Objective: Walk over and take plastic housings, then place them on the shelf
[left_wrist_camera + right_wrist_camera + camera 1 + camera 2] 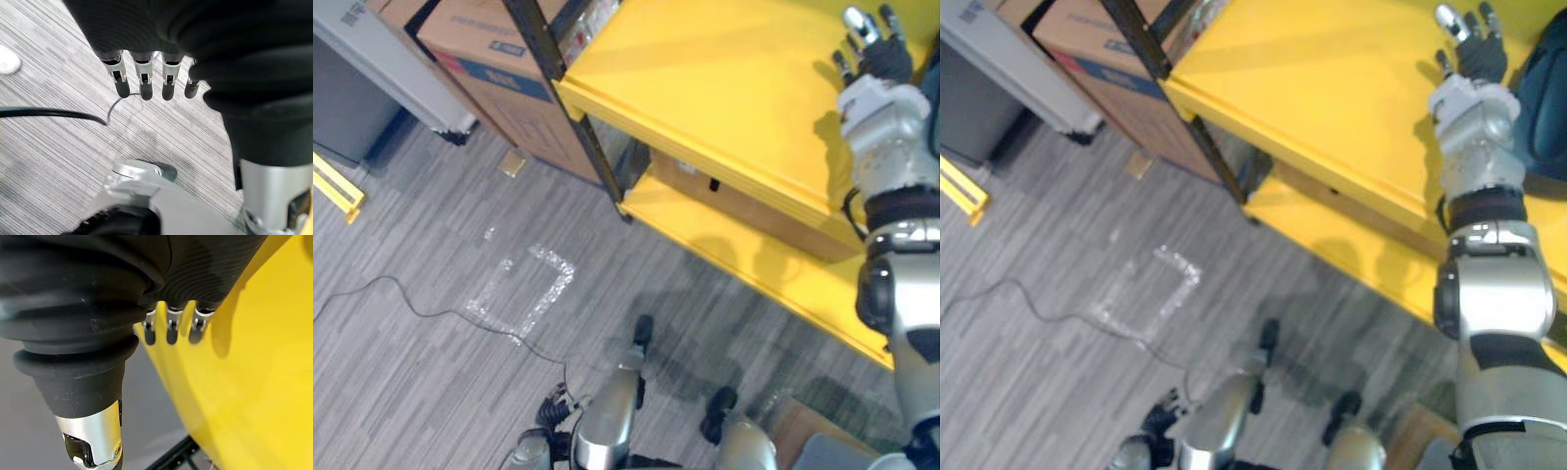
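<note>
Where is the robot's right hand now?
In the left eye view, upper right: the right hand is open above the top board of the yellow shelf.

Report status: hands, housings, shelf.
Right hand open over the yellow shelf, empty. Left hand open over the carpet, empty. Dark object at shelf's right edge, cannot tell what.

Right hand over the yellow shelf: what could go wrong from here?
The right hand is open over the yellow shelf, close to a dark object; a sideways sweep could knock it. The left hand hangs open over the floor, so neither hand seems to hold anything: the placing may be empty.
</note>
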